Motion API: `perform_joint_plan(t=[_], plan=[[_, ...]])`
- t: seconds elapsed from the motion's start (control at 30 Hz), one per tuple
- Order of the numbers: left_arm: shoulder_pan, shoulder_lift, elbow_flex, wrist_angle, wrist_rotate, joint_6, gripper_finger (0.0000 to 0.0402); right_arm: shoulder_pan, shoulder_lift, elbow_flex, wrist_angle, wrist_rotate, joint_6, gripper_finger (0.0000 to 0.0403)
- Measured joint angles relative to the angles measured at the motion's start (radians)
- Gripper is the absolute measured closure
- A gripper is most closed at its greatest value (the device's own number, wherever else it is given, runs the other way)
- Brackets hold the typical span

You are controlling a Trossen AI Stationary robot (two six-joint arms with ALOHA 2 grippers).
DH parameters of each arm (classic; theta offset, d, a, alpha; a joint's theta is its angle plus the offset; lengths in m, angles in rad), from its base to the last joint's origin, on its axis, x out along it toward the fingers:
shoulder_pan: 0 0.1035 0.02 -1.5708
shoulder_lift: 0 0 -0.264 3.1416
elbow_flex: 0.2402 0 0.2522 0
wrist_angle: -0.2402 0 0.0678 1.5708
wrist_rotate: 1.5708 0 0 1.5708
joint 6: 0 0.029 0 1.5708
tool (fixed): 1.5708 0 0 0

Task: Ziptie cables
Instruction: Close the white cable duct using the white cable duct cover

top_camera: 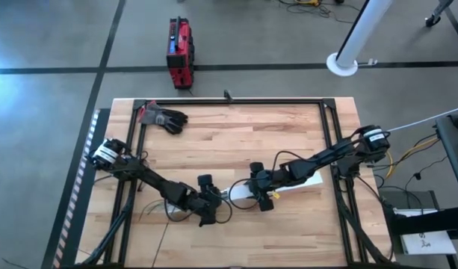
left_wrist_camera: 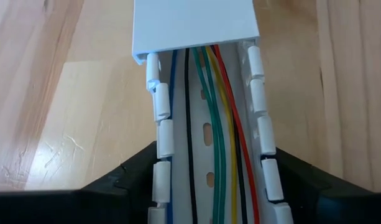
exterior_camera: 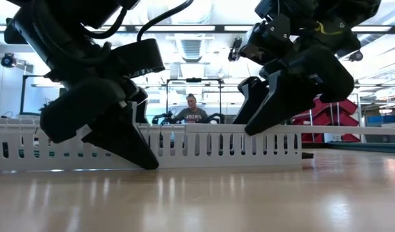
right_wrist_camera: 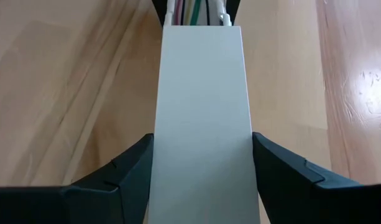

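A long white slotted channel [top_camera: 296, 181] lies on the wooden table near its front edge. The cables [left_wrist_camera: 218, 155], blue, black, green, yellow and red, run along inside its open part. A flat white lid [left_wrist_camera: 193, 25] covers the stretch farther on. My left gripper [top_camera: 214, 203] straddles the open part. My right gripper [top_camera: 260, 193] straddles the lidded part [right_wrist_camera: 202, 93], facing the left one. In the right wrist view the cables [right_wrist_camera: 193, 11] show just past the lid's end. My left gripper has the channel's two slotted side walls [left_wrist_camera: 160, 155] between its fingers, one finger outside each wall. It comes slanting down from the table's left side, fingers across the channel, their tips at the table. The channel rests on the table. My right gripper has the lidded channel between its two fingers, one at each long edge of the lid [right_wrist_camera: 162, 149]. It comes slanting down from the table's right side, fingers across the channel. Its fingertips [exterior_camera: 255, 127] reach only the channel's upper part. The channel stays on the table.
A black and red glove [top_camera: 163, 117] lies at the table's far left. A black frame [top_camera: 236, 102] runs round the tabletop. Thin loose wires [top_camera: 150, 211] lie left of my left gripper. A person [exterior_camera: 192, 113] sits in the room beyond the table.
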Motion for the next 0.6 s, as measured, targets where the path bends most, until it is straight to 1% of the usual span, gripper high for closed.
perform_joint_plan(t=[0.1,0.2,0.33,0.43,0.6], plan=[[0.0,0.001,-0.002,0.014,0.0,0.02,0.0192,-0.007,-0.004,0.0,-0.013,-0.012,-0.002,0.0184],[0.0,0.001,-0.004,0.022,-0.001,0.035,0.019,-0.016,0.016,0.003,-0.019,-0.047,-0.008,0.0184],[0.0,0.001,-0.003,0.003,0.003,0.013,0.0188,-0.008,0.018,0.003,-0.024,-0.034,-0.025,0.0184],[0.0,0.003,-0.003,-0.005,0.005,-0.006,0.019,0.005,-0.006,0.002,-0.034,-0.014,-0.051,0.0184],[0.0,0.004,-0.004,-0.016,0.006,-0.021,0.0187,0.012,-0.055,-0.002,-0.084,-0.01,-0.06,0.0185]])
